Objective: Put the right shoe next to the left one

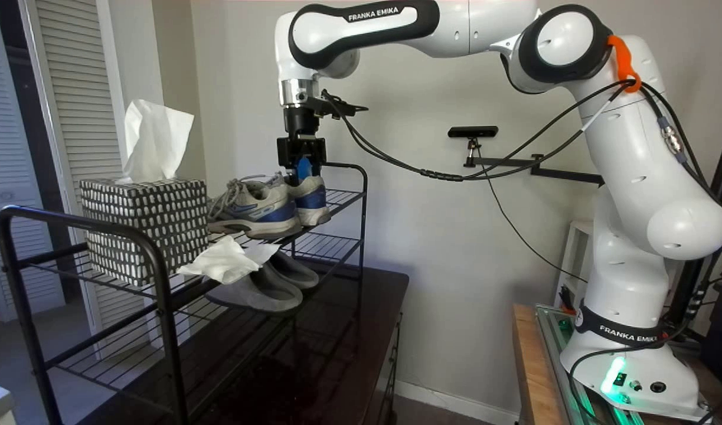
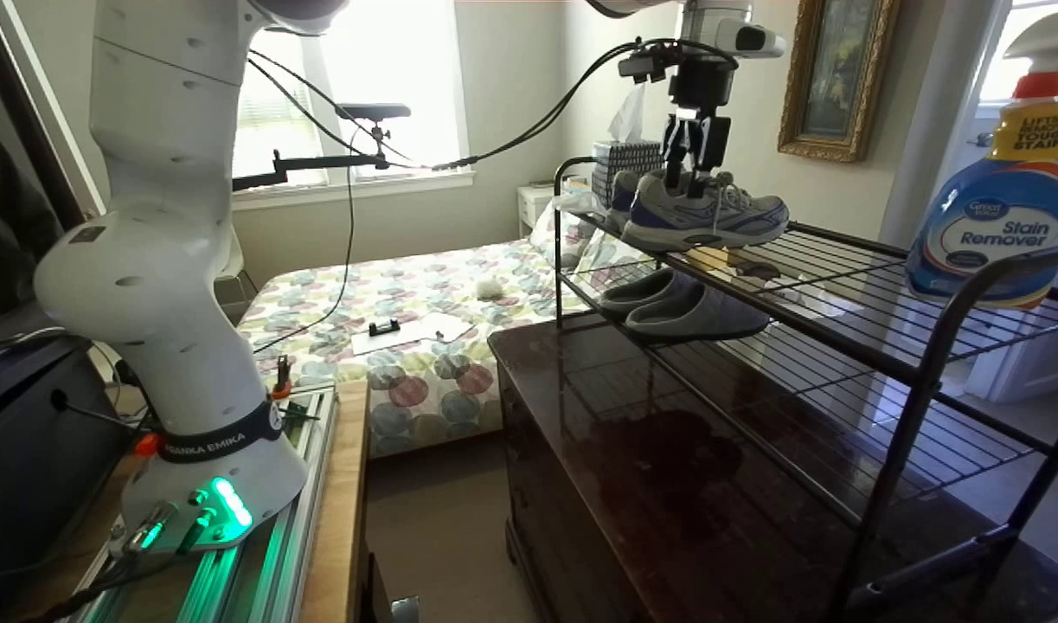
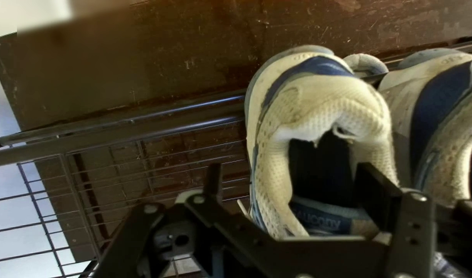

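1. My pincer [image 3: 289, 170] is spread wide and grips nothing; the wrist view shows the shoe's heel collar between the fingers.
2. The right shoe [image 2: 710, 218], so judged by its place in the pair, lies directly beneath me on the wire surface [image 2: 840, 341]. It is upright; whether its whole sole bears on the wires I cannot tell.
3. Its long axis runs out from my base [image 1: 662, 366], heel toward the base, toe away. I am set across its width, not along its length.
4. One finger [image 3: 213, 179] hangs beyond the shoe's outer side. The opposite finger appears to stand in the shoe's mouth, near the inner collar; how deep, I cannot tell.
5. The left one [image 1: 260, 206] sits roughly parallel, just beside, on that inner finger's side, toward the box [image 1: 142, 230]. Whether the two touch is unclear.
6. The pair looks together, so I judge the task nearly done. The coming move likely turns on that inner finger: I should rise straight up, since sideways drift could hook the collar and drag the shoe out of line.
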